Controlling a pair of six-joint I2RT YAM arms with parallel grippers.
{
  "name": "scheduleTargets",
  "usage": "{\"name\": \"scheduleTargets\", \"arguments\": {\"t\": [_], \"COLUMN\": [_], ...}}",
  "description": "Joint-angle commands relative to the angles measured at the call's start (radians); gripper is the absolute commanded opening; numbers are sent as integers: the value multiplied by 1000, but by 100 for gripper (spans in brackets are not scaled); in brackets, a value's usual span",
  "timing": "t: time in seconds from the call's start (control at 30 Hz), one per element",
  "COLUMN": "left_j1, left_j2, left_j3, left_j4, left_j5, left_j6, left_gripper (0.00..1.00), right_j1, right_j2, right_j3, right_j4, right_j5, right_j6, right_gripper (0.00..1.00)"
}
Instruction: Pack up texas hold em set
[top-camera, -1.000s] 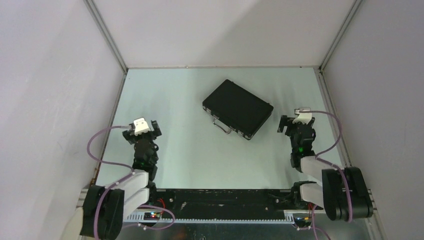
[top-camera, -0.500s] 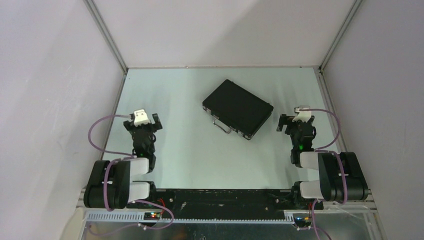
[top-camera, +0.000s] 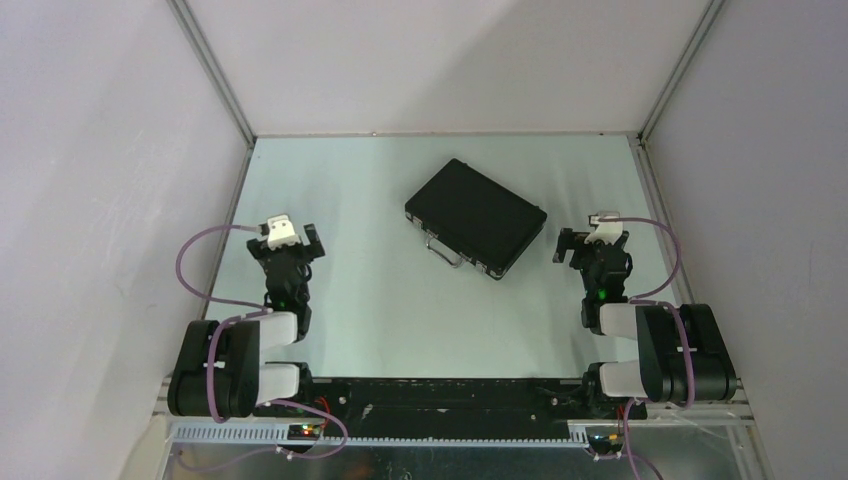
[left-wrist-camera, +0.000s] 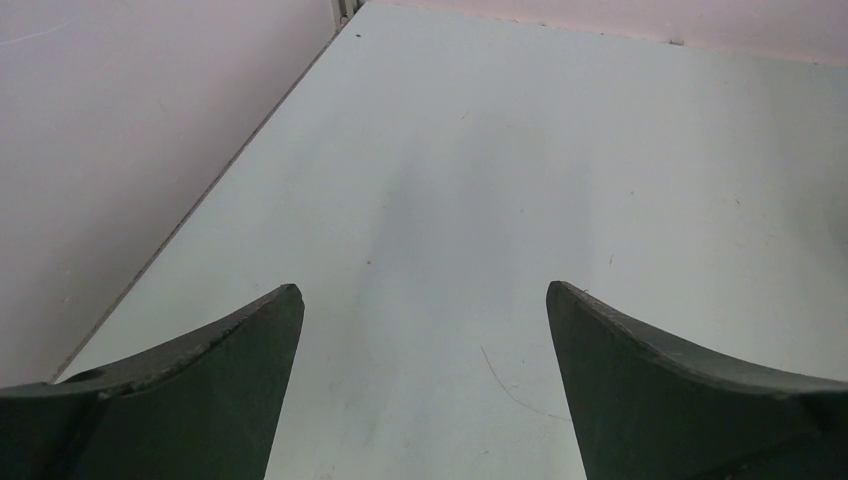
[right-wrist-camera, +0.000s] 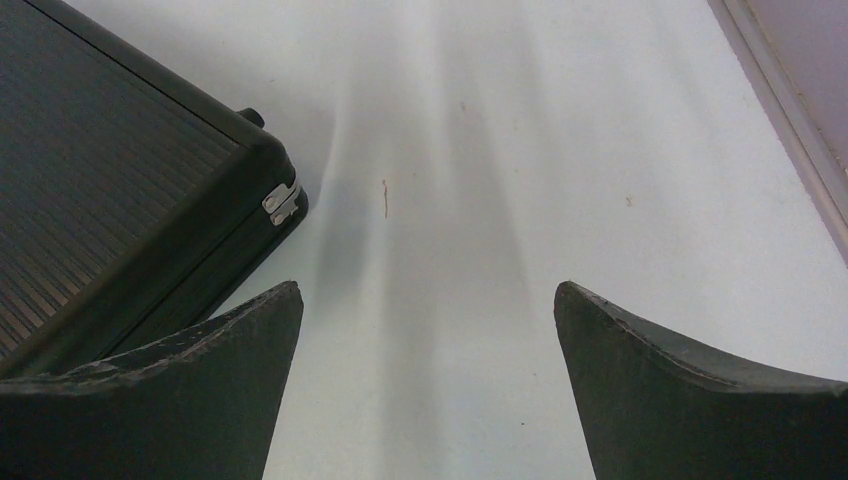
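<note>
The texas hold em set shows only as a black briefcase (top-camera: 475, 217), lid shut, lying flat and turned at an angle mid-table, its silver handle (top-camera: 445, 252) facing the near side. One corner of the briefcase (right-wrist-camera: 110, 170) with a silver latch (right-wrist-camera: 282, 201) fills the left of the right wrist view. My left gripper (top-camera: 288, 243) is open over bare table at the left, far from the case, nothing between its fingers (left-wrist-camera: 423, 290). To the right of the case, my right gripper (top-camera: 592, 243) is open and empty (right-wrist-camera: 428, 288), its left finger (right-wrist-camera: 200, 380) close to the case's corner.
The pale table (top-camera: 400, 310) is boxed in by white walls at the left (top-camera: 120, 200), back and right (top-camera: 760, 200). In the left wrist view the left wall (left-wrist-camera: 130, 130) runs close by. The arms' bases and cables sit at the near edge.
The left gripper has edged a little farther out from its base, the right one has barely moved. The grippers stay open and the briefcase has not moved.
</note>
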Motion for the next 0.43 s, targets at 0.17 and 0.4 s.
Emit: {"name": "scheduleTargets", "arguments": {"t": [0.17,0.4], "left_j1": [10,10], "left_j2": [-6,-5], "left_j3": [13,15], "left_j4": [22,21], "left_j5": [11,14], "left_j6": [-14,-15], "left_gripper": [100,100], "right_j1": [-5,-5], "right_j2": [-2,-2], "right_j3": [27,27], "right_j4": [63,63], "right_j5": [-7,-9], "right_j6": [-2,-2], "right_gripper": [100,100]}}
